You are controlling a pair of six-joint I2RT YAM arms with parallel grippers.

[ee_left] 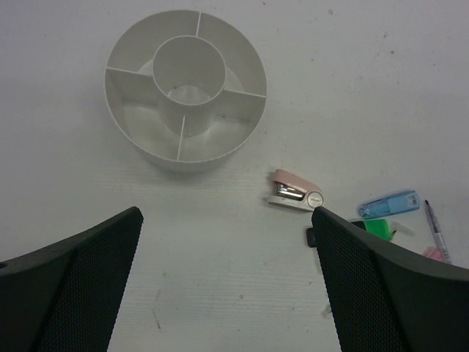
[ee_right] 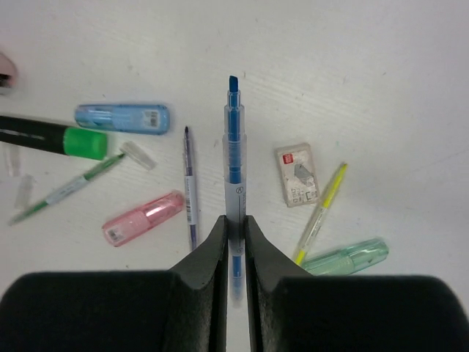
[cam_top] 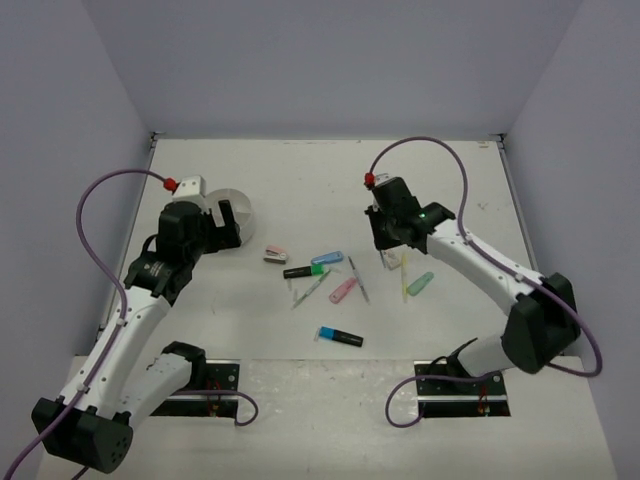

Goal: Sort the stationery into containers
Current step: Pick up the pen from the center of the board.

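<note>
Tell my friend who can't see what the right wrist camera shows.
The right gripper pinches a clear blue pen that points straight away. Around it on the white table lie an eraser, a yellow pen, a pink marker and a mint marker.

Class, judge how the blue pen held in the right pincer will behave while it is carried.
The blue pen looks like a thin, rigid tube, so it is probably light and stiff. The right pincer grips it near one end, so it may pivot. Its barrel looks round, so it will likely roll once released.
</note>
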